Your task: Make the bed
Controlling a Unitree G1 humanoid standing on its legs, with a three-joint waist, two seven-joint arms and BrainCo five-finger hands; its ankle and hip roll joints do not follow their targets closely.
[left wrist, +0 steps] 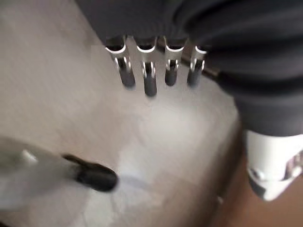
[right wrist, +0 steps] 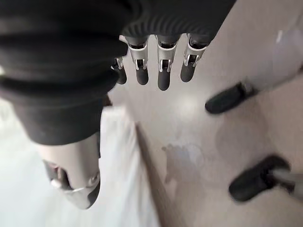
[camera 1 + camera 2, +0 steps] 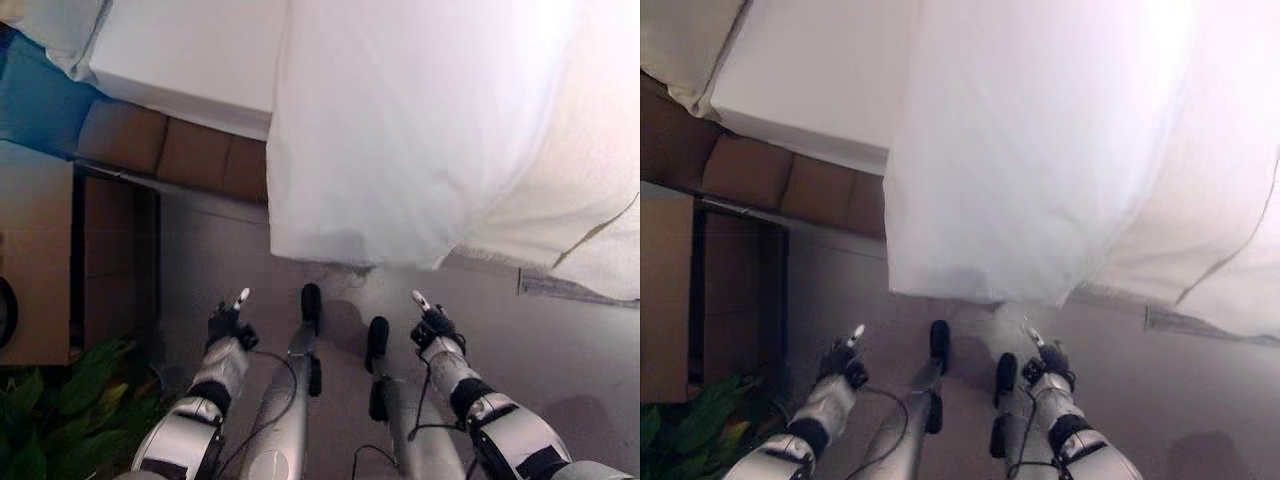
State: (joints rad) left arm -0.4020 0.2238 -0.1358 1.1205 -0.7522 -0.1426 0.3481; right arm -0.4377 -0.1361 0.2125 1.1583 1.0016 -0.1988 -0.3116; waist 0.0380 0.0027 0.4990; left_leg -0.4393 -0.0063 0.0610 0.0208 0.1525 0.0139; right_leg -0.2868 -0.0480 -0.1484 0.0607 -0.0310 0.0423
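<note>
A white duvet (image 3: pixel 420 130) lies across the bed and hangs over its near edge, its lower hem loose above the floor. Left of it the bare white mattress (image 3: pixel 190 60) shows, with a white pillow (image 3: pixel 60 30) at the far left corner. My left hand (image 3: pixel 228 325) and right hand (image 3: pixel 433 325) hang low above the floor, in front of the hem and well apart from it. Both are open and hold nothing. In the wrist views the left fingers (image 1: pixel 147 78) and right fingers (image 2: pixel 161 66) are relaxed over bare floor. White cloth (image 2: pixel 123 179) shows beside the right hand.
A brown padded bed base (image 3: pixel 190 155) runs under the mattress. A wooden nightstand (image 3: pixel 40 250) stands at the left, with a green plant (image 3: pixel 60 410) in front of it. More white bedding with a seam (image 3: pixel 600 230) droops at the right. Grey floor (image 3: pixel 560 350) lies below.
</note>
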